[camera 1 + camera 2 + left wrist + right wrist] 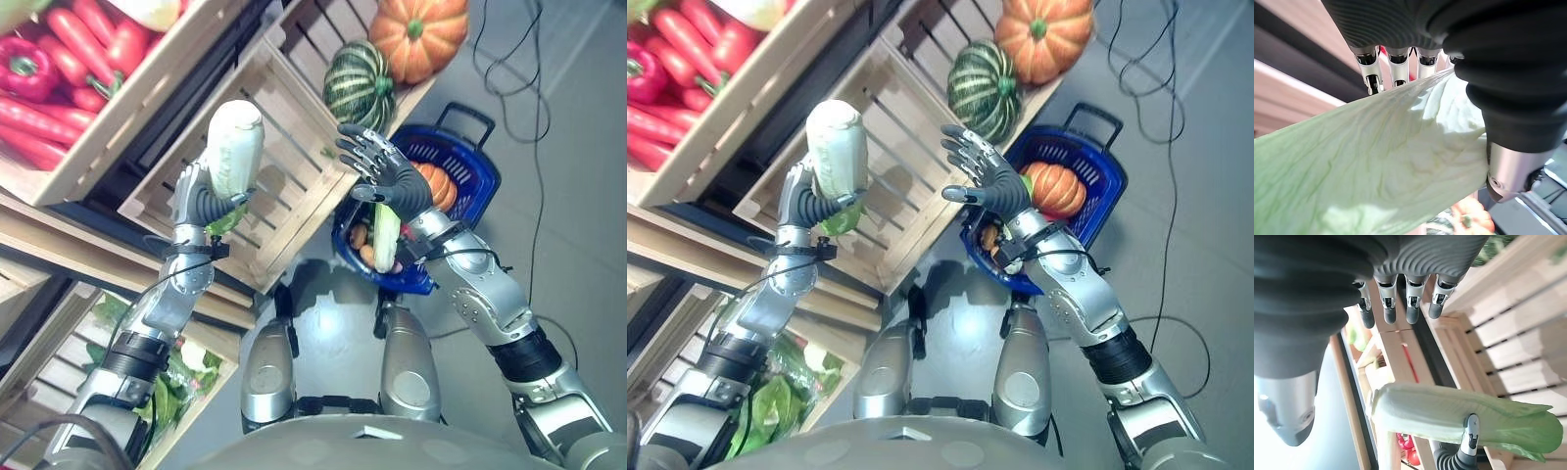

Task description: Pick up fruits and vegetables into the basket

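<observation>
My left hand (201,201) is gripping a cabbage (235,147), fingers and thumb curled round its lower end, and is holding it upright in front of the empty crate (284,147). My right hand (387,176) is hovering just beside the crate's near corner with fingers spread apart, holding nothing, its palm facing the cabbage. The blue basket (470,162) is sitting on the floor below the crate's right side, behind my right hand; it is holding a small orange pumpkin (436,186) and a pale long vegetable (386,237). A striped green squash (360,86) and a large orange pumpkin (418,37) are resting beyond the crate. Red peppers (59,69) are filling the bin left of the crate.
</observation>
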Controlling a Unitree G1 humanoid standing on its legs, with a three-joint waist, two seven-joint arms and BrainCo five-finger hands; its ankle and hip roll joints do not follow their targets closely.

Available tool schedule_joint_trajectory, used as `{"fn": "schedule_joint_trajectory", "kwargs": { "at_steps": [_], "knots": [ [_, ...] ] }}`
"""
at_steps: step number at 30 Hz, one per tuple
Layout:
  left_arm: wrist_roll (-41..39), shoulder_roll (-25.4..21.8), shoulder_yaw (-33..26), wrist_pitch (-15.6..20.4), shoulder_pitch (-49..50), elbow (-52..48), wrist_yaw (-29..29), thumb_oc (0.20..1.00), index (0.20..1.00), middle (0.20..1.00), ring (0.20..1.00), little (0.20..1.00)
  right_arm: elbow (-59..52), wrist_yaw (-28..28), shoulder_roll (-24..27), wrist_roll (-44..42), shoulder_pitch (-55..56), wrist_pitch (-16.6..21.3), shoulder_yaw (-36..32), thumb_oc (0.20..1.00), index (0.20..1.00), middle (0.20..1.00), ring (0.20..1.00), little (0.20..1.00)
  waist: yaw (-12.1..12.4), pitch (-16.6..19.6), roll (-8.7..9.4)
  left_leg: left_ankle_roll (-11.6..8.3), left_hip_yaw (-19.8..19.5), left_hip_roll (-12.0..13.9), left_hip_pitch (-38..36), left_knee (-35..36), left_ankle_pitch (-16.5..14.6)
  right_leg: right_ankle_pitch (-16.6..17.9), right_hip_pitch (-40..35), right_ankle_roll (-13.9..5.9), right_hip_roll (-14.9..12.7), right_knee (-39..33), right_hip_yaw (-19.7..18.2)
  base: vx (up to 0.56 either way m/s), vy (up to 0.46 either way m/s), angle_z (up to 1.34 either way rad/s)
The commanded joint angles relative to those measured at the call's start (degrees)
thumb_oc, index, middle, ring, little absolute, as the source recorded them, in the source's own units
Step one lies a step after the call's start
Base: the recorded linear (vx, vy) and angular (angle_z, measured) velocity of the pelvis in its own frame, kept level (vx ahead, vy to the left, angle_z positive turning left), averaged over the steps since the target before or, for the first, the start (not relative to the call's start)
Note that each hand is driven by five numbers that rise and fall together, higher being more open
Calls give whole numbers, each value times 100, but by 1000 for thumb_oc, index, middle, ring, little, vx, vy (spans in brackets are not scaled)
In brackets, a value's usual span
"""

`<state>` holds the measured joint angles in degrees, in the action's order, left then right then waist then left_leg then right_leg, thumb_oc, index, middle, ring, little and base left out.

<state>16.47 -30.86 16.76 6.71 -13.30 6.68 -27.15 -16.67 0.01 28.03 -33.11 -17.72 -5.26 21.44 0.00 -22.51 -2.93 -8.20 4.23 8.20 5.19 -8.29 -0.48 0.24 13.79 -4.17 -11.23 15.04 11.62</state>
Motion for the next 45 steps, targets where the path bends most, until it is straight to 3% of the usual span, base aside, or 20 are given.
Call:
{"fn": "schedule_joint_trajectory", "kwargs": {
  "at_steps": [1, 16, 23, 33, 35, 41, 42, 43, 44, 45],
  "knots": [
    [594, -262, 329, 21, -156, -446, -140, 200, 200, 200, 200, 200, -125, -449, -341, -174, -203, -75, 256, 1000, 1000, 1000, 1000, 1000, 99, 486, 325, 454, 113, -248, 155, -190, -353, -467, -845, -375, -150, -342, -89, 89, -23, 4],
    [2634, -380, 1548, -551, -729, -333, -372, 200, 200, 200, 200, 200, 474, -1180, -475, -351, -538, -399, 1016, 1000, 1000, 1000, 1000, 1000, 153, 817, 537, 445, 180, -169, -322, -130, -597, -428, -1292, -549, -230, -565, -147, 74, -14, -1],
    [2576, -229, 1873, -631, -856, -356, -342, 200, 200, 200, 200, 200, 770, -1431, -643, -726, -467, -249, 1170, 1000, 1000, 1000, 1000, 1000, 155, 869, 567, 435, 220, -144, -449, -31, -621, -406, -1388, -615, -271, -651, -131, 12, 1, -1],
    [2210, 39, 2147, -766, -991, -593, 3, 200, 200, 200, 200, 200, 974, -1324, -924, -1118, -384, -174, 1409, 1000, 1000, 1000, 1000, 1000, 172, 918, 586, 435, 245, -144, -543, 71, -628, -382, -1466, -668, -305, -743, -80, 0, 0, 0],
    [2201, 112, 2270, -830, -1063, -625, 33, 200, 200, 200, 200, 200, 1090, -993, -1025, -1111, -411, -98, 1606, 200, 200, 200, 200, 200, 199, 932, 589, 427, 238, -136, -561, 88, -636, -386, -1481, -683, -317, -749, -55, 0, 0, 0],
    [2130, 158, 2415, -965, -1161, -546, 153, 200, 200, 200, 200, 200, 1228, -1044, -1206, -1189, -645, 98, 1859, 200, 200, 200, 200, 200, 266, 948, 601, 423, 214, -115, -602, 123, -628, -388, -1533, -691, -327, -791, -28, 2, -5, 3],
    [2153, 153, 2428, -976, -1172, -562, 228, 316, 316, 316, 316, 316, 1246, -1070, -1230, -1160, -678, 143, 1867, 200, 200, 200, 200, 200, 287, 951, 602, 423, 206, -108, -607, 131, -625, -385, -1542, -694, -329, -798, -14, 0, 0, 0],
    [2188, 156, 2446, -982, -1183, -563, 292, 542, 542, 542, 542, 542, 1258, -1099, -1248, -1127, -705, 185, 1868, 200, 200, 200, 200, 200, 297, 948, 604, 424, 203, -104, -611, 139, -621, -381, -1549, -695, -327, -807, -5, -13, -37, 2],
    [2248, 150, 2484, -982, -1186, -558, 387, 1000, 1000, 1000, 1000, 1000, 1262, -1143, -1261, -1076, -733, 240, 1874, 200, 200, 200, 200, 200, 302, 946, 604, 417, 203, -97, -613, 150, -613, -378, -1555, -696, -324, -818, 1, -16, -30, 6],
    [2281, 150, 2515, -991, -1177, -547, 430, 1000, 1000, 1000, 1000, 1000, 1247, -1162, -1263, -1016, -751, 273, 1868, 200, 200, 200, 200, 200, 301, 946, 602, 416, 200, -95, -624, 168, -607, -377, -1561, -697, -321, -822, 7, -14, -26, 9]
  ]
}}
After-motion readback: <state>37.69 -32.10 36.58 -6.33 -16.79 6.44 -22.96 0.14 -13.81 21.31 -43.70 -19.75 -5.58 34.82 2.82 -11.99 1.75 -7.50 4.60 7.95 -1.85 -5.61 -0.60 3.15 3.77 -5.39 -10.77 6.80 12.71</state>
